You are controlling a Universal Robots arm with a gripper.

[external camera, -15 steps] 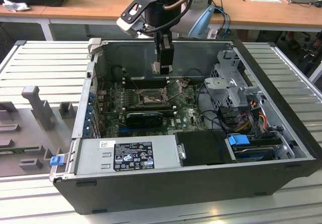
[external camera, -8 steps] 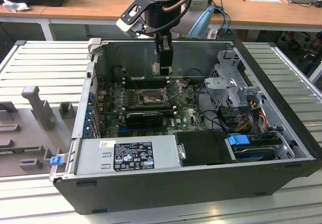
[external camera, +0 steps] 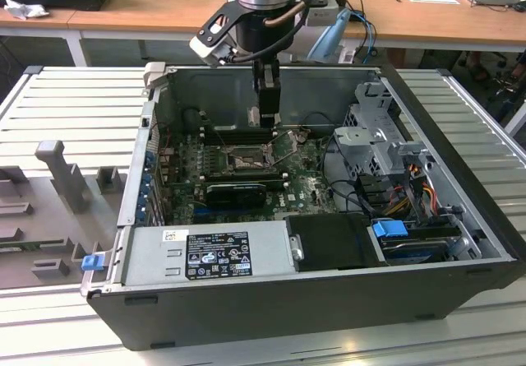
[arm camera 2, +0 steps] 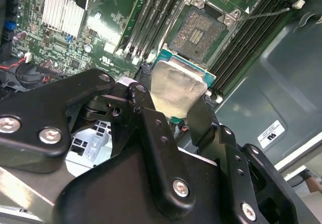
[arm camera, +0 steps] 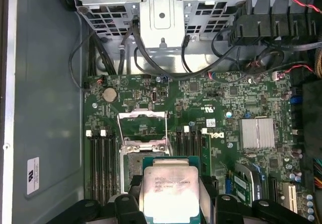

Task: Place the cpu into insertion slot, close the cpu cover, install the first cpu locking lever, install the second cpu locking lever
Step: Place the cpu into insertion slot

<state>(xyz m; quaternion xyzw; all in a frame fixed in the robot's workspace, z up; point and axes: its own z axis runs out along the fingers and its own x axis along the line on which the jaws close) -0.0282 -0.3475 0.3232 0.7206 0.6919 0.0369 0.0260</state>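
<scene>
Claw: the gripper [external camera: 265, 121] hangs inside the open computer case [external camera: 460, 177], its black fingers [arm camera 2: 143, 103] clamped on two opposite edges of the cpu [arm camera 2: 178, 90].
Cpu: held flat side out between the fingers, above the green motherboard [arm camera: 236, 103] and near the insertion slot [arm camera 2: 201, 30], but not touching it.
Insertion slot: bare. In the second wrist view the dark contact field shows inside its metal rim, with nothing seated in it.
Cpu cover: the silvery frame [arm camera: 142, 128] looks flipped up and back from the socket, its square opening showing the board behind. I judge it open.
Locking levers: one thin wire lever [arm camera 2: 266, 13] sticks out to the side, released. The second I cannot pick out with any certainty.
Done so far: the chip is picked up and carried over the board, nothing more, as far as I can judge.
Left: all four steps — seating the chip, closing the cover, and both levers.
Writing on the chip: a few lines of dark print on its pale top in the first wrist view, too faint to make out.
Stickers: a white one on the grey case wall [arm camera: 32, 176], a small white one on the board [arm camera: 210, 122], and a black label with a white tag beside it on the power supply box [external camera: 216, 253] — all printed, and I leave the print unread.
</scene>
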